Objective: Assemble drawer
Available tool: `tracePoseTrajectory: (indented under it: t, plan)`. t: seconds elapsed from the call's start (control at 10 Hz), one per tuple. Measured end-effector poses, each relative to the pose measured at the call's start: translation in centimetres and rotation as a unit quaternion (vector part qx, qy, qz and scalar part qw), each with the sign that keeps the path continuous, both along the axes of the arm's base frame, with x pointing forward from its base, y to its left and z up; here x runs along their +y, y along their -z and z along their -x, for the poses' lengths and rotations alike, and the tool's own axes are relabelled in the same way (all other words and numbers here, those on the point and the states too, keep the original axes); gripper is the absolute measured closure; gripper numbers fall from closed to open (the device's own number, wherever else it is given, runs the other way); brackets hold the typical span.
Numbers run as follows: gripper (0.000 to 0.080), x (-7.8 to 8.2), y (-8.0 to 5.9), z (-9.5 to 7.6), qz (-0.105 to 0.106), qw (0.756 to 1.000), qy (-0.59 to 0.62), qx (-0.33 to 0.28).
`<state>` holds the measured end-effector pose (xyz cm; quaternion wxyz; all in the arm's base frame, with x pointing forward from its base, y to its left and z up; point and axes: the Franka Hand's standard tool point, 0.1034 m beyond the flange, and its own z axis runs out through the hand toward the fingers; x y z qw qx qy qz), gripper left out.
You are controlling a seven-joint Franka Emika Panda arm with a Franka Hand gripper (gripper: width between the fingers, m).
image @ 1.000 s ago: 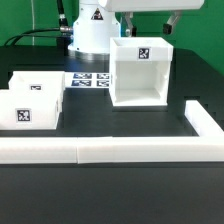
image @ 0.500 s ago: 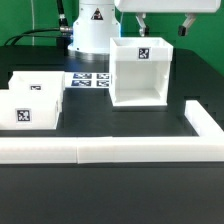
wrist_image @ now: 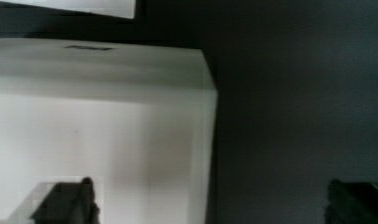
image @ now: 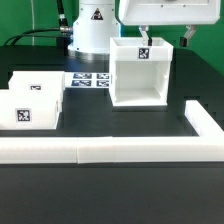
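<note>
One large white box-shaped drawer housing (image: 140, 85) stands upright on the black tabletop (image: 110, 195), toward the exterior view's right and behind the middle. It is open toward the camera, and nothing shows inside it; a black-and-white marker tag sits high on it.

The housing looks like stiff, smooth plastic with thin walls. It is probably light, unlikely to bend, and apt to slip under a weak pinch. The best hold seems to be across the upper edge of one side wall, with one finger inside and one outside.

The robot's two dark fingers (image: 147, 34) straddle the housing's right wall, spread apart and gripping nothing. In the wrist view one of the fingers (wrist_image: 61, 200) is over the white housing (wrist_image: 97, 120) and the other is over dark tabletop, so the housing's edge lies between them.

Two smaller white drawer boxes, one nearer (image: 25, 112) and one farther (image: 45, 82), sit together at the exterior view's left, well apart from the housing. Each carries a tag, and their insides cannot be seen from here.

The marker board (image: 90, 80) lies flat between these boxes and the housing. A low white L-shaped fence (image: 100, 150) runs along the front and up the exterior view's right.
</note>
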<state>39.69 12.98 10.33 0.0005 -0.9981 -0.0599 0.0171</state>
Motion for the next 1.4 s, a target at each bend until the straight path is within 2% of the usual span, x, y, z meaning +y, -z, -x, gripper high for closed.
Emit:
tracePoseTrajectory:
  t: [0.2, 0.4, 0.5, 0.6, 0.7, 1.3, 1.4]
  plan:
    - [0.0177, -0.3, -0.1, -0.2, -0.001, 1.0, -0.001, -0.001]
    - [0.0531, -0.2, -0.1, -0.2, -0.001, 1.0, -0.002, -0.001]
    - [0.0667, -0.2, -0.1, -0.2, -0.001, 1.0, -0.002, -0.001]
    - [0.0667, -0.2, -0.1, -0.2, -0.001, 1.0, -0.002, -0.001]
    - [0.0762, -0.2, -0.1, -0.2, -0.001, 1.0, -0.002, -0.001]
    - [0.0762, -0.3, 0.0, -0.3, -0.002, 1.0, -0.007, -0.001]
    - [0.0762, -0.8, -0.1, -1.5, -0.005, 1.0, -0.02, -0.004]
